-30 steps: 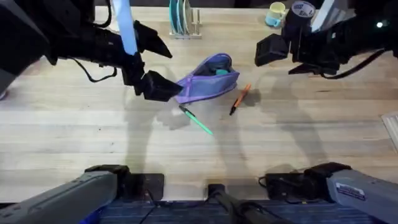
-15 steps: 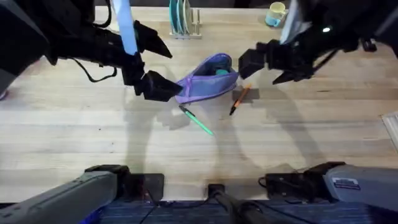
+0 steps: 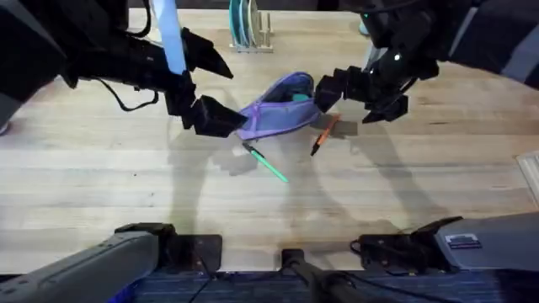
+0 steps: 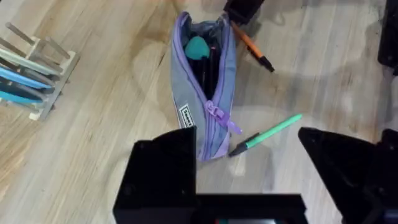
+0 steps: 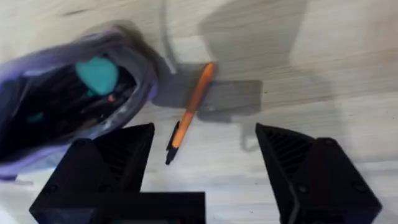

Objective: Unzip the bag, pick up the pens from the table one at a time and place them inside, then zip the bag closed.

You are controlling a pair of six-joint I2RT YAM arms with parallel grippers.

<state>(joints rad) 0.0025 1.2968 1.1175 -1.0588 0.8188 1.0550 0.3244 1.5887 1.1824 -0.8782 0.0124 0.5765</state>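
While we are looking down at the table (image 3: pixel 101 177), this is what we are seeing:

Bag: we are seeing the purple bag (image 3: pixel 282 107) lying near the middle of the table, a bit to the far side. Its zipper is sitting open and the inside is showing teal.

Left gripper: we are seeing the left gripper (image 3: pixel 221 118) sitting at the left end of the bag. Its fingers are standing wide apart. From the left wrist, one finger (image 4: pixel 163 174) is sitting right by the bag's closed end. We are not able to tell if it is touching. It is holding nothing.

Right gripper: we are seeing the right gripper (image 3: pixel 344 103) hanging over the right end of the bag. Its fingers are spread wide and holding nothing.

Orange pen: we are seeing the orange pen (image 5: pixel 189 113) lying flat on the table just beside the bag's open end. From the right wrist it is lying between the two open fingers, down below them.

Green pen: we are seeing the green pen (image 3: pixel 266 162) lying on the table just in front of the bag, closer to the left gripper.
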